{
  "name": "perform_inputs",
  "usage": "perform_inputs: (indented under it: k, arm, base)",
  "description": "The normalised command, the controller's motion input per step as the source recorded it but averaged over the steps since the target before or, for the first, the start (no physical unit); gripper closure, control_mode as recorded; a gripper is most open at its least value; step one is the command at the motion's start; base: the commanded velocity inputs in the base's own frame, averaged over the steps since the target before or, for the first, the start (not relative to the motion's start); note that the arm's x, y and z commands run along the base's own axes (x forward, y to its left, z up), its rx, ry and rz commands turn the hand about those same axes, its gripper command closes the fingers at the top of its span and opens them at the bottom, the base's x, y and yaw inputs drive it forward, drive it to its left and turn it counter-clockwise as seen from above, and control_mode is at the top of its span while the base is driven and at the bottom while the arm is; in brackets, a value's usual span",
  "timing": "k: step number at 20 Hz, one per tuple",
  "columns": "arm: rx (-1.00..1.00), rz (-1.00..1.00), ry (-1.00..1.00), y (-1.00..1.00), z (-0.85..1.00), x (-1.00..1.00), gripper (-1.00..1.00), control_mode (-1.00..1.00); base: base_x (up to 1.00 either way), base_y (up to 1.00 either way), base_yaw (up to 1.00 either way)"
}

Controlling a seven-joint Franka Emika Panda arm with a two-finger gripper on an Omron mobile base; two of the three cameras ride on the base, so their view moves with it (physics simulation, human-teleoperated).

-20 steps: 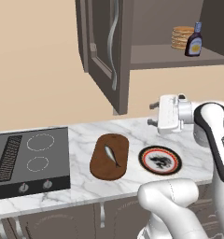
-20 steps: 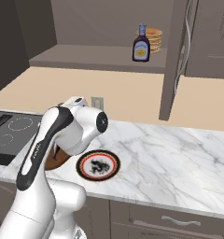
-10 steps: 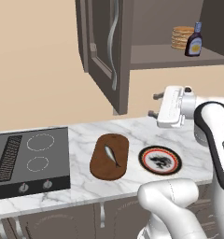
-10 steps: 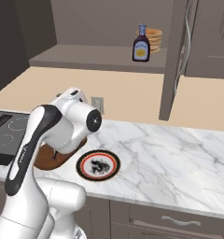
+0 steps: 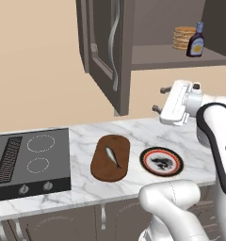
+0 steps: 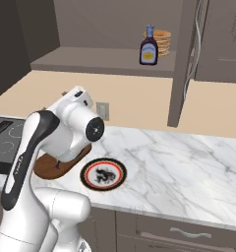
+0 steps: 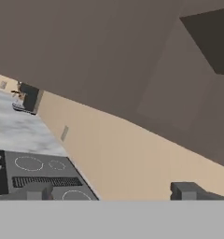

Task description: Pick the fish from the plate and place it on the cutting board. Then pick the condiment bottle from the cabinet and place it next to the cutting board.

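On the board (image 5: pixel 110 157) lies the fish (image 5: pixel 112 156), so that job looks done, and my gripper (image 5: pixel 157 99), fingers wide and holding nothing, must next climb to the bottle (image 5: pixel 196 41) in the cabinet (image 5: pixel 148 28).

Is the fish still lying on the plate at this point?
No: in the left base view the fish lies on the cutting board, while the plate beside it shows just its dark painted centre motif.
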Motion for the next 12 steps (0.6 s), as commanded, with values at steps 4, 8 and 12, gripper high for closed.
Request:
perform_inputs:
  k: [4, 8, 12]
  arm:
    - [0.0, -0.08, -0.06, -0.21, 0.16, 0.0, -1.0, -1.0]
    - [0.0, -0.11, -0.02, -0.27, 0.16, 0.0, -1.0, -1.0]
    - [0.0, -0.13, 0.0, -0.26, 0.24, 0.0, -1.0, -1.0]
  base:
    - [0.0, 0.0, 0.0]
    - [0.0, 0.0, 0.0]
    - [0.0, 0.0, 0.0]
